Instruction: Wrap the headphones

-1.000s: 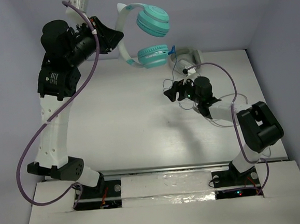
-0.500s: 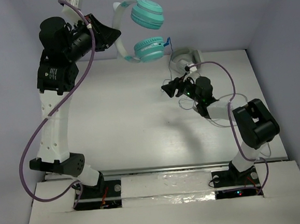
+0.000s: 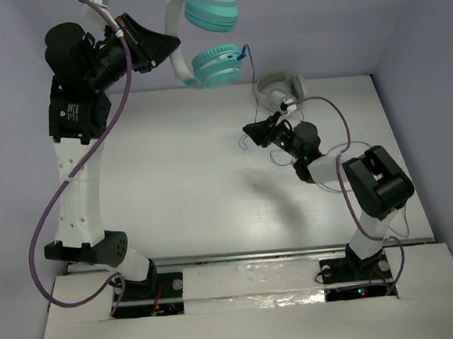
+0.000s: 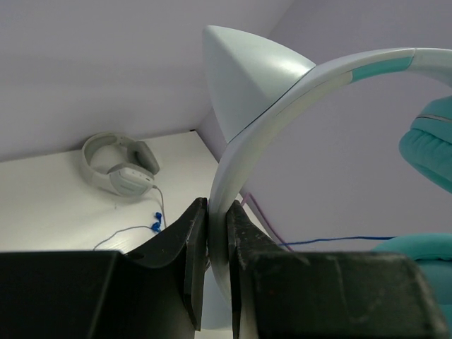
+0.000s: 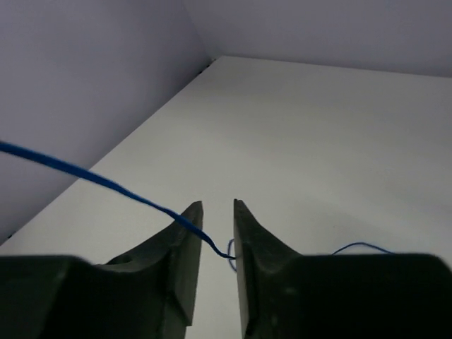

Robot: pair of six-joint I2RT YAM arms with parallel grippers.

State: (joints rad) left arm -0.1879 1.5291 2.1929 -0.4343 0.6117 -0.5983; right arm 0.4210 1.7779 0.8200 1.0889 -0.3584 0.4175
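- The left jaws are shut tight on the pale headband [image 4: 240, 141] of the teal headphones [image 3: 211, 7], and the band is pinched flat between them
- The right jaws are set narrow, though a gap is plainly seen between them; the thin blue cable [image 5: 106, 185] is seen to run in from the left and dip into that gap, so a firm pinch on it is not shown
- The headphones are held raised in the air over the far left of the surface [image 3: 180, 181], with the two round cups one above the other in the top view and neither resting on anything
- From the lower ear cup [image 3: 217, 66] the cable is led down toward the right jaws, which are held raised over the surface, near its middle toward the back; the rest of it is left lying in loose loops there
- The larger grey-white headphones [image 3: 276, 87] are seen lying at the far edge just behind the right jaws, touched by neither arm
- No turn of cable is seen around the headband or either cup, so the wrapping itself is judged not yet begun; only the set-up is done, with the headphones lifted and the cable brought between the right jaws
- What is judged to be left: the cable is to be gripped, wound turn by turn around the headphones, and its loose end secured so that nothing is left trailing on the surface
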